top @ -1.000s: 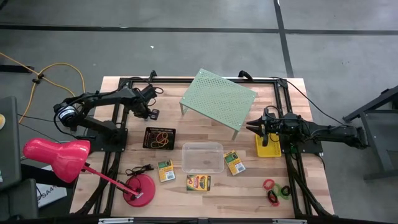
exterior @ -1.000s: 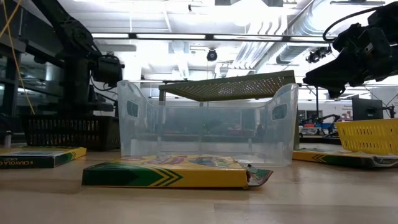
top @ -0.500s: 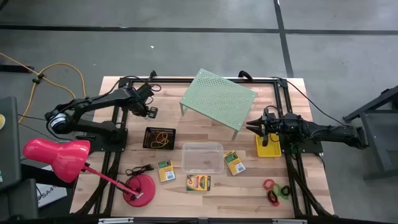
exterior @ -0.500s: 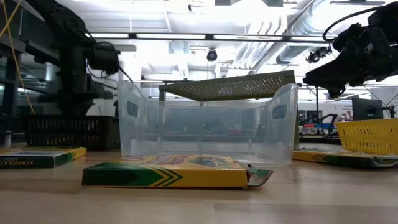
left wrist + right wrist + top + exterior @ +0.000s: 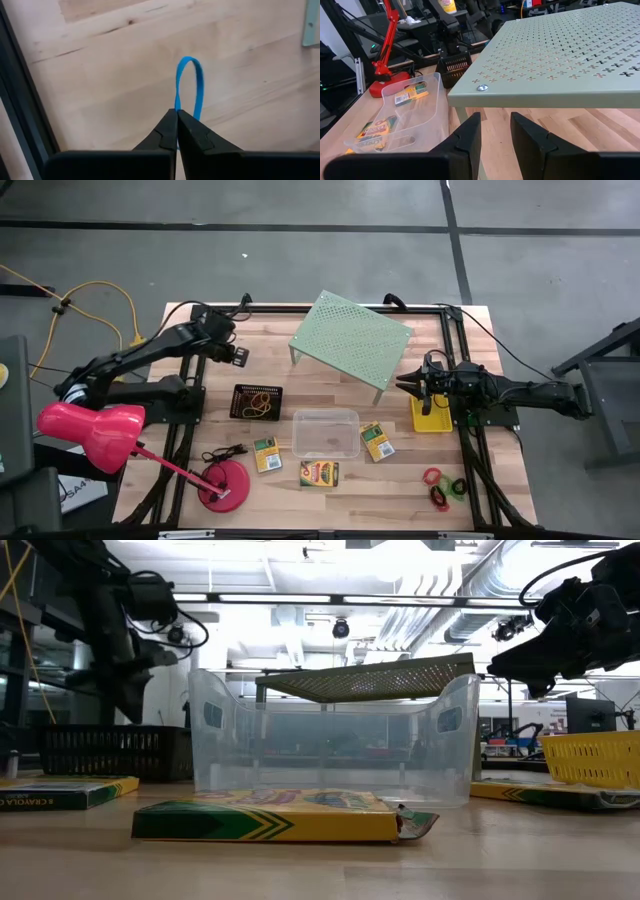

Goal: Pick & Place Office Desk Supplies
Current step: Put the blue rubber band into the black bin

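My left gripper (image 5: pixel 240 355) hangs over the far left of the table, beyond the black mesh tray (image 5: pixel 257 400), and is shut on a blue rubber band (image 5: pixel 192 80). Several coloured rubber bands lie in that tray. My right gripper (image 5: pixel 403 387) waits open and level above the yellow basket (image 5: pixel 432 416), its fingers (image 5: pixel 470 137) toward the green shelf. The clear tub (image 5: pixel 325 433) stands mid-table. Green-and-yellow card boxes (image 5: pixel 265 453) (image 5: pixel 319 473) (image 5: pixel 375 440) lie flat around it. Red, green and black rings (image 5: pixel 440 485) lie near the front right. My left gripper pinches one end of the blue rubber band (image 5: pixel 176 104) between its two fingertips, coming from above at a steep downward slant. The rest of the band stands out past the fingertips as a narrow loop over the bare wood. Whether the loop touches the table, I cannot tell.
The pale green perforated shelf (image 5: pixel 352 340) stands on legs at the far middle, close to my right gripper. A pink-red desk lamp (image 5: pixel 100 435) with its round base (image 5: pixel 223 483) takes the near left corner. Black frame rails (image 5: pixel 185 440) run along the table's sides.
My left gripper has gone up and drawn back a little toward the table's far left, staying shut. In the low view it climbs left of the tub, its fingertips still below the tub's rim.
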Tool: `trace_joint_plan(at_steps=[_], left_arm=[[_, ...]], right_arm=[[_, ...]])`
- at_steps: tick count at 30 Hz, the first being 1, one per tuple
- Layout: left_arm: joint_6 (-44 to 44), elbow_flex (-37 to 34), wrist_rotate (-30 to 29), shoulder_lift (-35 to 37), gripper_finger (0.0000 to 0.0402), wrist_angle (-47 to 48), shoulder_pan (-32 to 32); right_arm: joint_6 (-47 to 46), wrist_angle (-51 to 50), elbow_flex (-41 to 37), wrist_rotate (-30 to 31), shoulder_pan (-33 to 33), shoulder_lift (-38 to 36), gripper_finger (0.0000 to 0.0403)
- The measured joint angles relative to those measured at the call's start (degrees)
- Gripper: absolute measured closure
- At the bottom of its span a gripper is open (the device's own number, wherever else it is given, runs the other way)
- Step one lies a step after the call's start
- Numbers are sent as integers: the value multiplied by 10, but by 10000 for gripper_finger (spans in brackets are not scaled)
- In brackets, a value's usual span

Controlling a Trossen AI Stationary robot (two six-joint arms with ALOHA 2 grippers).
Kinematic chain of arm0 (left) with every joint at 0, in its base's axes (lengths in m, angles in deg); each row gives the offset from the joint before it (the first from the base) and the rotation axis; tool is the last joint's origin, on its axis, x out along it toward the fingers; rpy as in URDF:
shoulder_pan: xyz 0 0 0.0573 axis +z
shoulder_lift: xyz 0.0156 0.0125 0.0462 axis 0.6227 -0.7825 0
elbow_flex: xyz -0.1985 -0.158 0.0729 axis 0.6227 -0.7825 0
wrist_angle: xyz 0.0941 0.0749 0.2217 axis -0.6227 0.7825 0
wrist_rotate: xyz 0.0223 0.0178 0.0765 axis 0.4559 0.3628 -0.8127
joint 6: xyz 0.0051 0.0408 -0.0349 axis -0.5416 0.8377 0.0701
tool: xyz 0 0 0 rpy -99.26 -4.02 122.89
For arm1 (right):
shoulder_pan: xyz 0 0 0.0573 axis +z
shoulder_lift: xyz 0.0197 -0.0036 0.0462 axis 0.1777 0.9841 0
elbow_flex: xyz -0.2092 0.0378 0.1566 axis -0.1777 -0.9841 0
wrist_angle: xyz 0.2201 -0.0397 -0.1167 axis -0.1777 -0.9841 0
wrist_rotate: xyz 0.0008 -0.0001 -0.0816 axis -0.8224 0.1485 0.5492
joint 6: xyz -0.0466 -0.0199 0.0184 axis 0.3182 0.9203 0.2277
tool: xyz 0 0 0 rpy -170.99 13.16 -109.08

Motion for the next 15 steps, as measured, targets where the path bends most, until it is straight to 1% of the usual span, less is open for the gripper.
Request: trace_joint_plan(at_steps=[3,7,10,15], left_arm=[[9,0,5,12,401,-2,0],[19,0,38,23,401,-7,-5],[29,0,58,25,401,-13,-23],[75,0,98,28,401,-42,-60]], right_arm=[[0,0,0,0,0,0,309],[0,0,0,0,0,0,309],[0,0,0,0,0,0,309],[0,0,0,0,0,0,309]])
